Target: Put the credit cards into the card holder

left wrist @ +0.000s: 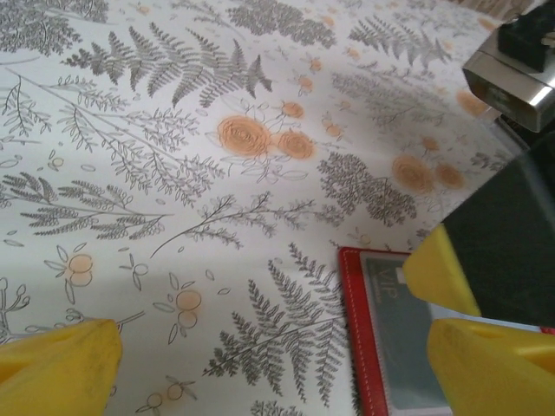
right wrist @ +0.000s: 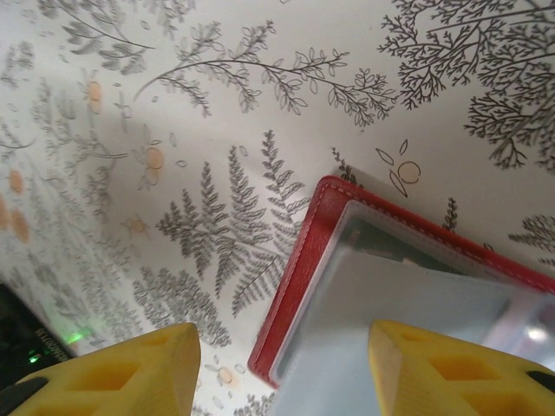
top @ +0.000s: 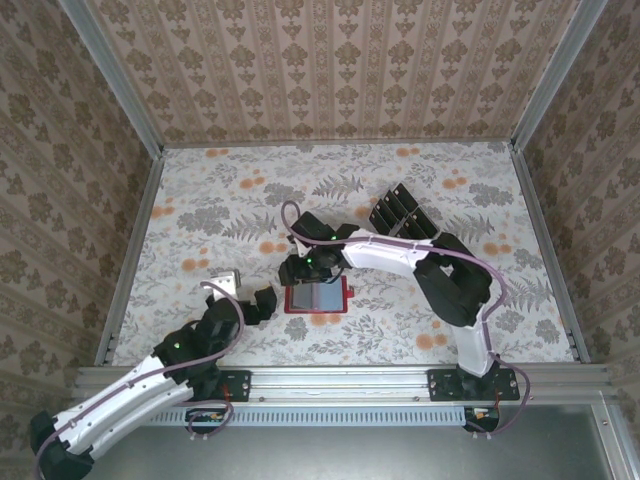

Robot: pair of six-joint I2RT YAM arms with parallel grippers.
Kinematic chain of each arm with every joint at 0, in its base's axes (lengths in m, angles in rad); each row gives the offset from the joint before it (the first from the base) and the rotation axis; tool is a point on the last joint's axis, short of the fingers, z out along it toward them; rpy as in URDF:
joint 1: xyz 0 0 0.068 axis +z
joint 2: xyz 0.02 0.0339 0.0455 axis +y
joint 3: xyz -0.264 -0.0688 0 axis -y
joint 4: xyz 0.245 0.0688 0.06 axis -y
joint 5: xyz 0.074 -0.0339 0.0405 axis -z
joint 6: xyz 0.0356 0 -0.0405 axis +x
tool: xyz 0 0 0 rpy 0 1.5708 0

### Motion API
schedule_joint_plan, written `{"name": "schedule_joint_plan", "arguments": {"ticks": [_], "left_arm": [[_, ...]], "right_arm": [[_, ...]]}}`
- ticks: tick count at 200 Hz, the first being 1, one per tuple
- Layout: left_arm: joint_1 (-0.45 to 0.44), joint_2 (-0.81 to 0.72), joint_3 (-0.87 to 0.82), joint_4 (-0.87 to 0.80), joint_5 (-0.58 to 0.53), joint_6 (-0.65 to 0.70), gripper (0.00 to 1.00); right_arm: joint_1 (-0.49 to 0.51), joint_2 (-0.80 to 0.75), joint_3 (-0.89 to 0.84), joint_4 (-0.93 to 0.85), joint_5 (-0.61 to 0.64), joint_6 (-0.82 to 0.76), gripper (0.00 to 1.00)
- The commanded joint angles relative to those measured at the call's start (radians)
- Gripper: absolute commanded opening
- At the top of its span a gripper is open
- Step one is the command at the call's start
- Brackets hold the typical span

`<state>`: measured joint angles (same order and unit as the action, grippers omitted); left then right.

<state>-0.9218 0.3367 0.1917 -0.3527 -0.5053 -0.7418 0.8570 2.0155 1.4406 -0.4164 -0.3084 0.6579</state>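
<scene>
Hovering over the open holder (top: 318, 299), the right gripper (top: 304, 270) is being held with jaws roughly half apart, seemingly gripping nothing, though the wrist view is leaving that unsure. The left gripper (top: 258, 304) is being held wide open, empty, just left of the holder, whose long axis is running left-right. The cards (top: 398, 212) are lying well behind-right, nearer the right arm (top: 400, 250), which is partly hiding them.

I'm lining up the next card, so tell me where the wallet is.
Top view: the wallet lies open near the middle of the table, right under the right pincer, the left pincer just to its left.
</scene>
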Motion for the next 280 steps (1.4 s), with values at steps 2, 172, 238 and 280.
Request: {"name": "schedule_joint_plan", "arguments": {"ticks": [2,172,238,280], "left_arm": [[0.011,0.020,0.007,-0.034,0.028,-0.008,1.00],[0.057,0.439,0.195,0.057,0.149,0.090,1.00],[0.228,0.638,0.350,0.020,0.328,0.211,1.00],[0.325,0.718,0.407,0.017,0.435,0.262,1.00]], "right_arm": [[0.004,0.055,0.057,-0.062,-0.022,-0.018,0.56],[-0.207,-0.309,-0.039,-0.171,0.106,-0.141,0.56],[-0.315,-0.222,0.077,-0.417,0.511,-0.377,0.48],[-0.315,-0.073,0.196,-0.495,0.699,-0.459,0.38]]}}
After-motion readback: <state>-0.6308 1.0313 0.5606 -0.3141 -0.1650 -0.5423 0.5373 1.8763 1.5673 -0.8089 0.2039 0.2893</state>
